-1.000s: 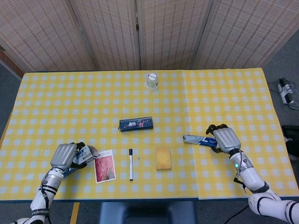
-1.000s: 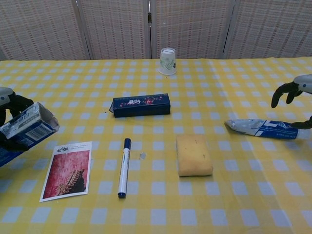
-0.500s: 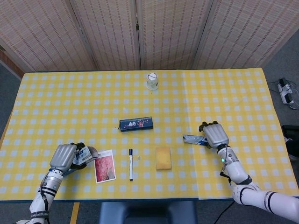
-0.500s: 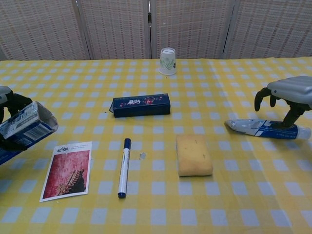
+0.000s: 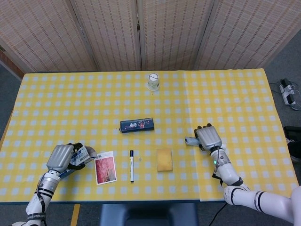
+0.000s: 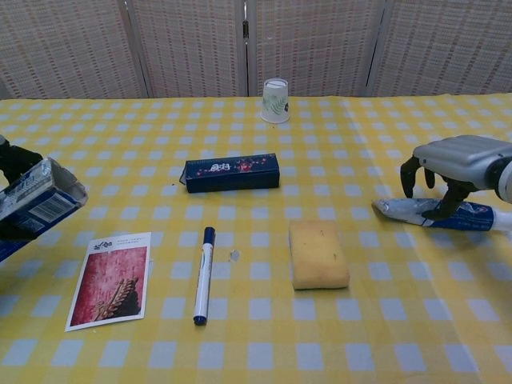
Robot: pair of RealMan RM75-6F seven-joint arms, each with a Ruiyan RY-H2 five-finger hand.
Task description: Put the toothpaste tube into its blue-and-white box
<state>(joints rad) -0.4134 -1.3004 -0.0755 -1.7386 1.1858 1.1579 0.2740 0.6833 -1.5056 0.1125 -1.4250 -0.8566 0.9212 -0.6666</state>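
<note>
The toothpaste tube (image 5: 190,140) (image 6: 400,210) lies flat on the yellow checked cloth at the right, its crimped end pointing left. My right hand (image 5: 209,137) (image 6: 456,156) arches over the tube with fingers spread downward; its thumb touches the tube, which still rests on the table. At the far left my left hand (image 5: 60,157) (image 6: 16,160) grips the blue-and-white box (image 5: 81,156) (image 6: 36,200), held tilted just above the table with its open end facing right.
A dark blue box (image 5: 137,125) (image 6: 231,172) lies mid-table, a paper cup (image 5: 153,81) (image 6: 275,100) stands behind it. Between my hands lie a picture card (image 5: 105,169) (image 6: 110,279), a marker (image 5: 131,165) (image 6: 202,274) and a yellow sponge (image 5: 164,159) (image 6: 318,254).
My right hand has slid left along the tube, from its cap end to near its crimped end, and dropped lower over it. The left hand with the box shifted slightly left.
</note>
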